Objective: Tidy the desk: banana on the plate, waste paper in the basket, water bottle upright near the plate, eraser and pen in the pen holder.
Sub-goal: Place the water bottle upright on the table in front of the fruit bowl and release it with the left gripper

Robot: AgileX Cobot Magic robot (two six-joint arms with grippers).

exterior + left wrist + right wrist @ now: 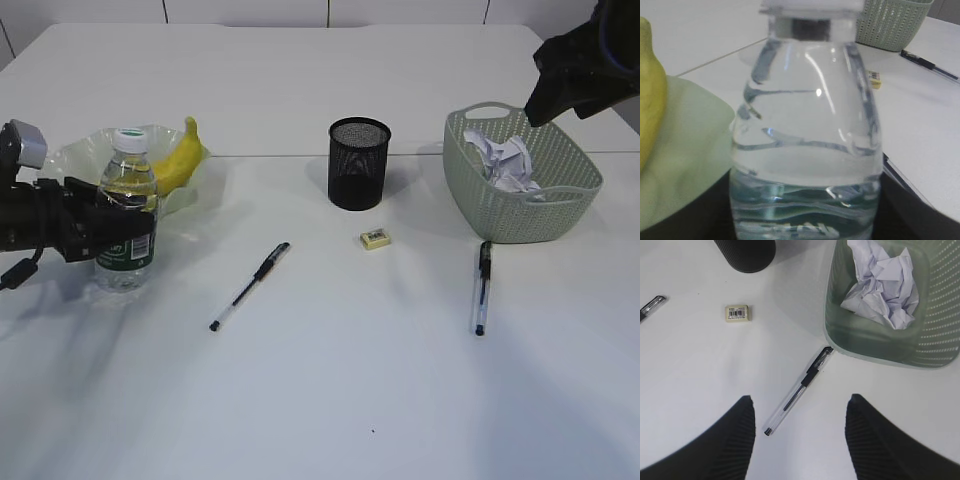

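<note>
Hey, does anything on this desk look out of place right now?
Yes: two pens and the eraser lie loose on the table instead of inside the pen holder. Nothing looks spilled or damaged.

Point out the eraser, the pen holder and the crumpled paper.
eraser (375, 239), exterior view, its top face.
pen holder (358, 172), exterior view, front of its black mesh wall.
crumpled paper (882, 285), right wrist view, middle of the wad inside the basket.

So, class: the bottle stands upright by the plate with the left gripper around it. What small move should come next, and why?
Probably open the left gripper and back away: the water bottle already stands upright beside the plate holding the banana. Two pens and the eraser remain on the table.
</note>
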